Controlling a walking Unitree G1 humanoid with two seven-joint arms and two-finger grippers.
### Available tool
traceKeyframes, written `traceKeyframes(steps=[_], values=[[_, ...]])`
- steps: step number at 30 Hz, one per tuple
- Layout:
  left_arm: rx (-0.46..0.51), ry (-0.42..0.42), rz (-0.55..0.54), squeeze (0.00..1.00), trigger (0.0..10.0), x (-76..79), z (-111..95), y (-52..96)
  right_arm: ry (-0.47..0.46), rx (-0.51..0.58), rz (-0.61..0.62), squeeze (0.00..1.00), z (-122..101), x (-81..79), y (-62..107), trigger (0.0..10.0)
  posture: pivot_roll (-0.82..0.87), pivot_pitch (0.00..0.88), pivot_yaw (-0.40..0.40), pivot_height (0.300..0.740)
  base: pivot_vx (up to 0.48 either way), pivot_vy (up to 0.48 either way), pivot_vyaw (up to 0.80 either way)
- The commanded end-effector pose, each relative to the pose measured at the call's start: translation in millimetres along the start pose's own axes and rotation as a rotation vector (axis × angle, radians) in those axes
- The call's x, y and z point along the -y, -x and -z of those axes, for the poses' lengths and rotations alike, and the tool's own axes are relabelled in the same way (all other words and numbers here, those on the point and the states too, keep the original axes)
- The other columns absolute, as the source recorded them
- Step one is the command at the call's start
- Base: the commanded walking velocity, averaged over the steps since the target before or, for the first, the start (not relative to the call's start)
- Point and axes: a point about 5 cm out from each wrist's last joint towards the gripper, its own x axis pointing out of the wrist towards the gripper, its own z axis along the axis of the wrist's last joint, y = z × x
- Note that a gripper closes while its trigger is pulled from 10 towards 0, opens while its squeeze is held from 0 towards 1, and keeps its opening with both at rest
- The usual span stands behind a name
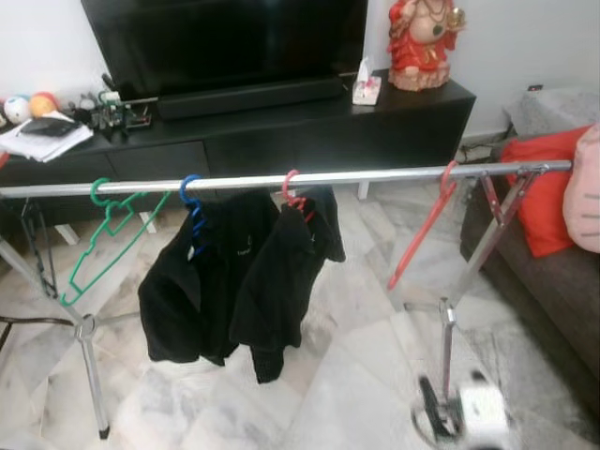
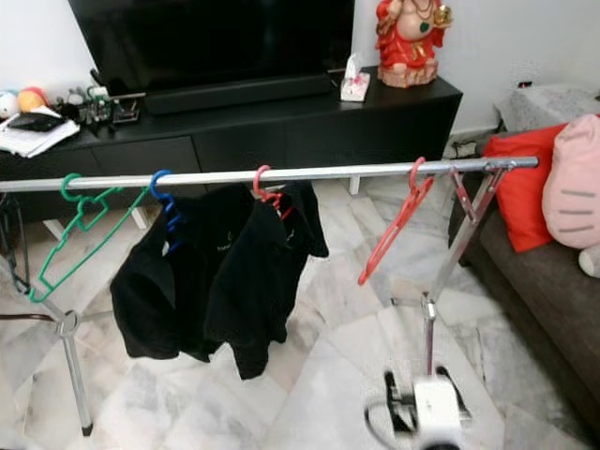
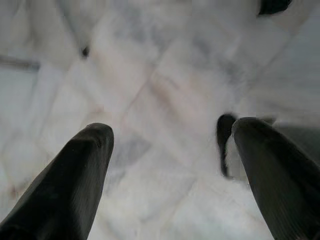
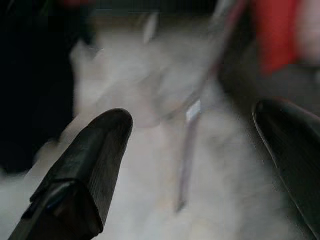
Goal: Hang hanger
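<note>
We see the red hanger point(image 2: 398, 225) hooked over the silver rail point(image 2: 281, 174) near its right end, hanging free and tilted, well apart from the two black garments point(image 2: 216, 277) on the blue hanger point(image 2: 167, 208) and second red hanger point(image 2: 267, 195), and from the green hanger point(image 2: 70, 234) at the far left. Nothing grips it. Right gripper point(image 4: 192, 150) spread wide, empty, low beside the rack's right leg point(image 1: 448, 347). Left gripper point(image 3: 170, 165) also spread, empty, pointing at the marble floor point(image 3: 150, 80). We judge the hanging done; only pulling clear remains.
</note>
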Motion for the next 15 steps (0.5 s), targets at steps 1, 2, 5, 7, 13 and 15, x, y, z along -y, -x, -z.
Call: traceKeyframes(steps=[1, 2, 5, 7, 13, 15], values=[[-0.012, 0.006, -0.004, 0.00, 10.0, -0.9, 3, 0.7, -0.015, 0.097, 0.004, 0.00, -22, -0.1, -8.2, 10.0, -0.18, 0.000, 0.059, 0.732, 0.000, 0.000, 0.00], [-0.011, 0.006, -0.004, 0.00, 10.0, -0.9, 2, 0.6, -0.018, 0.105, -0.001, 0.00, -26, -0.2, -7.2, 10.0, -0.18, 0.000, 0.056, 0.732, 0.000, 0.000, 0.00], [-0.010, 0.008, -0.006, 0.00, 10.0, -0.8, 2, 0.6, -0.020, 0.103, -0.007, 0.00, -33, -1.1, -0.3, 10.0, -0.18, 0.000, 0.054, 0.732, 0.000, 0.000, 0.00], [-0.009, 0.009, -0.007, 0.00, 10.0, -0.9, 2, 0.5, -0.015, 0.081, -0.012, 0.00, -34, -1.7, 6.3, 10.0, -0.18, 0.000, 0.053, 0.732, 0.000, 0.000, 0.00], [-0.011, 0.018, -0.019, 0.00, 10.0, -0.5, 1, -0.2, 0.021, -0.478, 0.048, 0.00, 40, -5.3, 15.7, 10.0, -0.17, 0.000, 0.044, 0.732, 0.000, 0.000, 0.00], [-0.010, 0.021, -0.021, 0.00, 10.0, -0.1, 0, -0.3, 0.022, -0.526, 0.065, 0.00, 46, -5.9, 13.7, 10.0, -0.17, 0.000, 0.044, 0.732, 0.000, 0.000, 0.00]])
